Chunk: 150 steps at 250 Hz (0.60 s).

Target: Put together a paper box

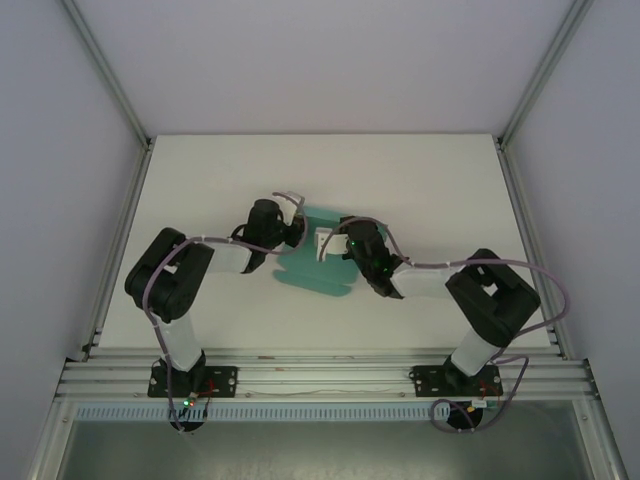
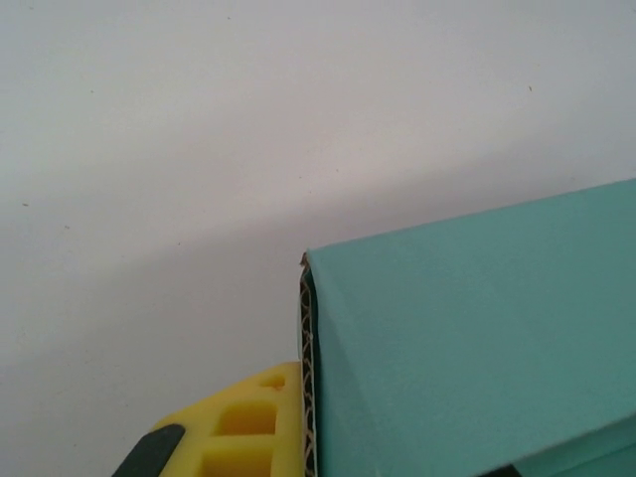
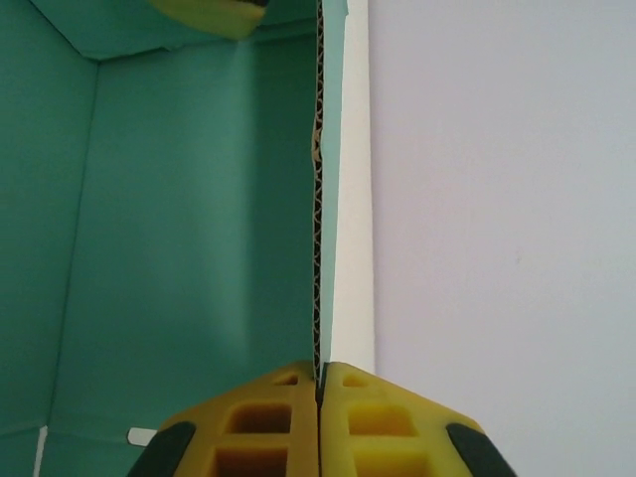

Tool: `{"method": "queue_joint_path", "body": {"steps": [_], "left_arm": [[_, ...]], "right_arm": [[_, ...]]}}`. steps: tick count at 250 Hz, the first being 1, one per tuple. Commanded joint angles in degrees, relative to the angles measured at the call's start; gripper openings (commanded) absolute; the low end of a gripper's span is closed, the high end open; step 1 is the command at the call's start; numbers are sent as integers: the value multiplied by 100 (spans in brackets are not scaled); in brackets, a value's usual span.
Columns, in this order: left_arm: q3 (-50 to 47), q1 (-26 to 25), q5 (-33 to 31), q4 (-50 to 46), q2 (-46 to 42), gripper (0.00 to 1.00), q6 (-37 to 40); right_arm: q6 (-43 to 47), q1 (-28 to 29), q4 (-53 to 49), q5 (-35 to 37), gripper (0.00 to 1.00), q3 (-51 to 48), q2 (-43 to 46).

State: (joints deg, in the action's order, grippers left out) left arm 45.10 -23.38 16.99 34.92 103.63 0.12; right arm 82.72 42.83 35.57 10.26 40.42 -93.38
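Note:
The teal paper box [image 1: 312,262] lies half folded in the middle of the table, between both arms. My left gripper [image 1: 291,231] is at its far left corner. In the left wrist view one yellow finger [image 2: 248,422] presses against the corrugated edge of an upright teal wall [image 2: 477,348], and the other finger is hidden behind that wall. My right gripper [image 3: 319,383] is shut on the thin edge of another upright wall [image 3: 319,199], with the box's teal inside [image 3: 189,229] to its left. A yellow fingertip [image 3: 214,14] of the other gripper shows at the far wall.
The white table [image 1: 420,190] runs to grey side walls left and right. An aluminium rail [image 1: 320,372] with both arm bases crosses the near edge. Bare white surface lies right of the box wall [image 3: 497,248].

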Motion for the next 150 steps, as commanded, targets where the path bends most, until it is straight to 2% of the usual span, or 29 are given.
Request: {"method": "queue_joint_path", "body": {"steps": [1,13,33,48,64,74,88,106,123,150], "left_arm": [[-222,-33,-408,110,87,0,67],[-224,-90,-419,94,69,0,199],[-221,-220,-445,86,27,0,404],[-222,-343,-539,100,8,0,567],[-252,-464,-652,189,14,0,717],[-237,-512,-634,184,27,0,787],[-219,-544,-581,182,49,0,823],[-219,-571,-435,236,60,0,820],[-260,-620,-318,323,35,0,837],[-300,-728,-365,402,34,0,901]], "right_arm": [[-1223,41,-868,-45,37,-20,403],[-1674,40,-1134,-90,49,8,584],[-2346,46,-1532,-228,60,30,948],[-2937,3,-1899,-541,86,56,1351],[-3748,-164,-2504,-1182,89,214,1837],[-4369,-349,-2823,-1676,100,348,2098],[-5002,-684,-3178,-2406,100,542,2333],[-5957,-1008,-3159,-2472,100,763,2324],[-6667,-1342,-3636,-2619,100,1216,2007],[-7059,-1691,-4728,-3549,95,2125,1205]]}}
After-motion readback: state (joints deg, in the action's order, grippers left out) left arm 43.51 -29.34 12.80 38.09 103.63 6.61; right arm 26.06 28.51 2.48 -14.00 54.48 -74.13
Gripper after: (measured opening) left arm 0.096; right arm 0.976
